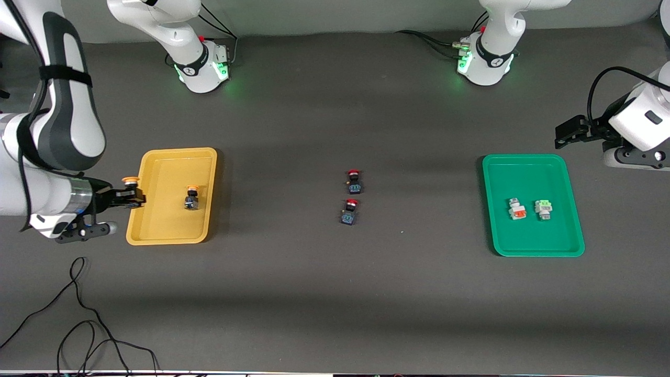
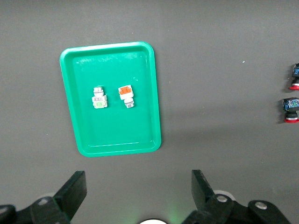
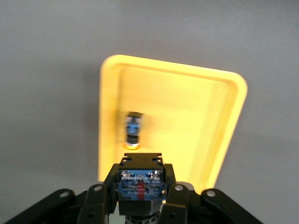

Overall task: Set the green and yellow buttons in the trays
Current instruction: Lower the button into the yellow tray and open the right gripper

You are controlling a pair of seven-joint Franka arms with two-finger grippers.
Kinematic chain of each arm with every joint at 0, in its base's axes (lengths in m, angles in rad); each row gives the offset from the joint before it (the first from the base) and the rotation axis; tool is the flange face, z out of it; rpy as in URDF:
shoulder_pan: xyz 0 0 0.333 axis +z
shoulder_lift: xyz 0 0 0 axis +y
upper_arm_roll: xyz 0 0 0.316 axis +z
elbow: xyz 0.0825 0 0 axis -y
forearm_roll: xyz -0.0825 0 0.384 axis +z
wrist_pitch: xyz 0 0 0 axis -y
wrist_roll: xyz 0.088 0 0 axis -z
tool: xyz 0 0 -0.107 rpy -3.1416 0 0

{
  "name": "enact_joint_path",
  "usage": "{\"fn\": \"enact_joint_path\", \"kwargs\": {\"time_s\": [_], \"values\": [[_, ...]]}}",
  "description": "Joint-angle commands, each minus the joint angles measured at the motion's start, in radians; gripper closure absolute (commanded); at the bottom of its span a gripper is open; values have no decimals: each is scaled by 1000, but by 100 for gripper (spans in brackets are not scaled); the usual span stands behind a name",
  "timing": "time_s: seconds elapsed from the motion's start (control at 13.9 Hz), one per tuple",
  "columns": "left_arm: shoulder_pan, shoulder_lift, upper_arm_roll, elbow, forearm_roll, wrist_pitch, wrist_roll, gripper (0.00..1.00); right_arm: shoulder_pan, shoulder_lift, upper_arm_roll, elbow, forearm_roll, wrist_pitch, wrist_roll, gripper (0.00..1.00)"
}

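My right gripper [image 1: 133,199] [image 3: 140,173] is shut on a yellow-capped button [image 1: 131,181] [image 3: 140,185] with a black-blue body. It hangs over the rim of the mustard yellow tray [image 1: 172,152] [image 3: 173,65] at the right arm's end of the table. A second yellow-capped button [image 1: 192,198] [image 3: 134,129] lies inside that tray. In the green tray [image 1: 523,157] [image 2: 107,46] lie two white-silver buttons, one with an orange block [image 1: 517,210] [image 2: 126,95] and one with a light-green block [image 1: 544,209] [image 2: 99,98]. My left gripper [image 1: 568,131] [image 2: 138,191] waits open and empty above the table beside the green tray.
Two red-capped black switches [image 1: 354,180] [image 1: 349,211] stand mid-table between the trays; the left wrist view shows them too [image 2: 294,77] [image 2: 290,109]. A loose black cable [image 1: 78,314] lies near the table's front edge at the right arm's end.
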Motion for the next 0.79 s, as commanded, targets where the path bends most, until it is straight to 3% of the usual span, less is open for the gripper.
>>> {"fn": "enact_joint_path", "kwargs": {"time_s": [0.0,0.43,0.72], "values": [[-6,-25,1,-3,26,-15,-3,0,9,-25,-40,-148,14,162,-94,100],[-8,-25,1,-5,28,-14,-4,0,12,-2,-43,-444,13,589,-93,100],[-9,-31,-3,-5,28,-15,-7,0,20,52,-42,-507,22,717,-76,100]]}}
